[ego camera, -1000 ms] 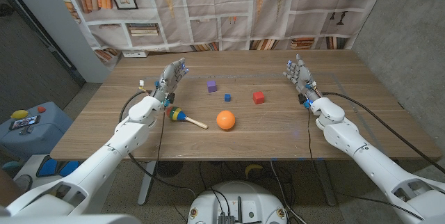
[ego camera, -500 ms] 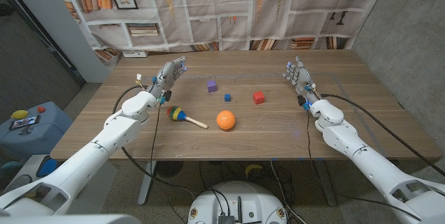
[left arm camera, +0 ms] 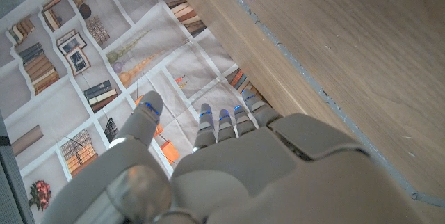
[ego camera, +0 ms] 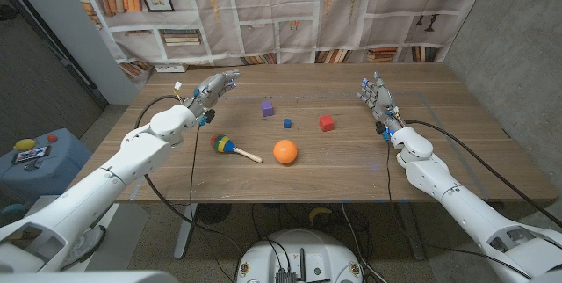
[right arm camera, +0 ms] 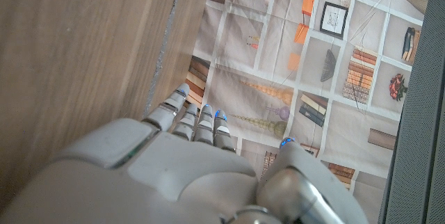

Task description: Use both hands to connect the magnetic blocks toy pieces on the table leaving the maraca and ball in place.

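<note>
Three small magnetic cubes sat apart at mid-table: a purple block (ego camera: 267,108) farthest, a blue block (ego camera: 287,123) nearer, a red block (ego camera: 327,123) to the right. The left hand (ego camera: 213,89) and right hand (ego camera: 377,96) held nothing, fingers loosely spread. The cubes looked light, rigid and smooth; pinching opposite flat faces seemed best. The maraca (ego camera: 231,147) and orange ball (ego camera: 284,151) lay nearer.

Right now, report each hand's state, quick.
Left hand: open, holding nothing, above the table near the purple block.
Right hand: open, holding nothing, fingers extended.
</note>
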